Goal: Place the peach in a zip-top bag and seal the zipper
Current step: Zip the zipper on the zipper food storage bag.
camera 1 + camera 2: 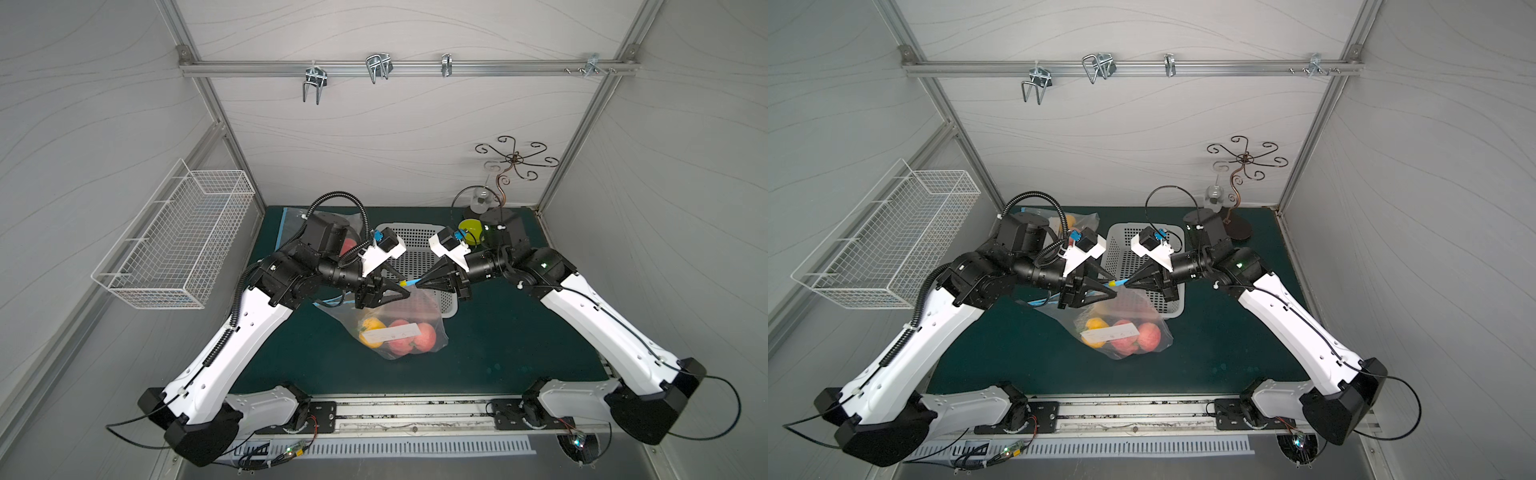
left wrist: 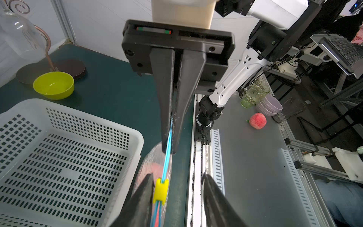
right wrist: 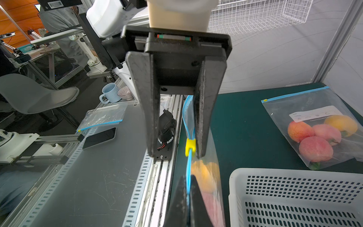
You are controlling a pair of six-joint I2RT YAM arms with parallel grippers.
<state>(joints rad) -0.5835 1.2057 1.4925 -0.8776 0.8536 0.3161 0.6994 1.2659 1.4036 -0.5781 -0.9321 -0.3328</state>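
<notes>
A clear zip-top bag (image 1: 399,316) (image 1: 1125,311) hangs at the table's centre. Inside it are red-pink peaches (image 1: 424,336) (image 1: 1148,336) and a yellow fruit (image 1: 371,330). My right gripper (image 1: 417,284) (image 3: 188,176) is shut on the bag's blue zipper strip (image 3: 189,165) (image 2: 168,141), holding the top edge up. My left gripper (image 1: 406,291) (image 2: 177,174) faces it with its jaws open around the strip. The yellow slider (image 2: 161,189) (image 3: 190,145) rests against one left finger (image 2: 146,188); the other finger stands apart.
A white perforated basket (image 1: 415,232) (image 2: 129,135) stands just behind the bag. A second bag of fruit (image 3: 314,125) lies at the back left and a yellow-green bowl (image 2: 54,84) at the back right by a metal stand (image 1: 515,158). A loose peach (image 2: 257,120) lies on the grey bench.
</notes>
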